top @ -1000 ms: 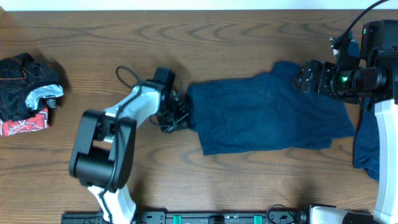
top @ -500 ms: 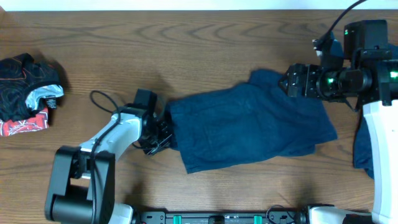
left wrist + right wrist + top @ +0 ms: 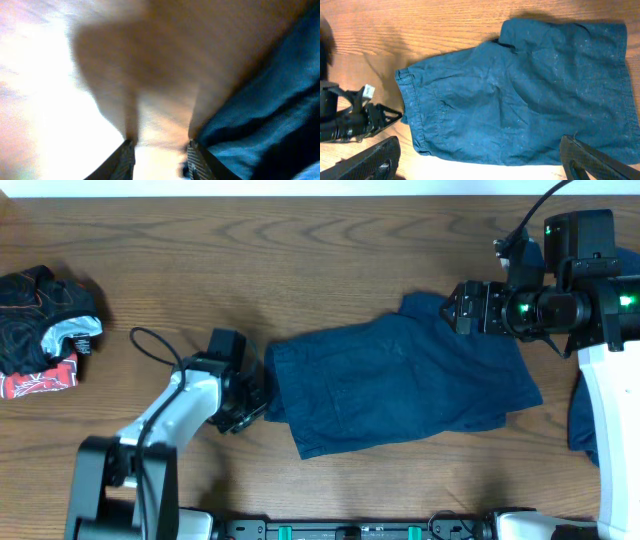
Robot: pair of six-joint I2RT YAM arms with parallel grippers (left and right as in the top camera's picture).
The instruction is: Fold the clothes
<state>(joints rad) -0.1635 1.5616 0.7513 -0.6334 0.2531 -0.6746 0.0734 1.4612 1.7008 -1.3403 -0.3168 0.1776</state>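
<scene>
Shorts (image 3: 400, 385) lie just beside the left claw (image 3: 258, 402), fingers parted and empty; the right claw (image 3: 460, 308), wide open over a leg, would close on air, high above the cloth.

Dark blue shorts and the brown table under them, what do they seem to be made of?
The dark navy blue shorts look like soft woven cloth, perhaps cotton, matte: wrinkles and stitched seams show. The brown table looks like wood or wood-look laminate, smooth: grain lines run across it.
</scene>
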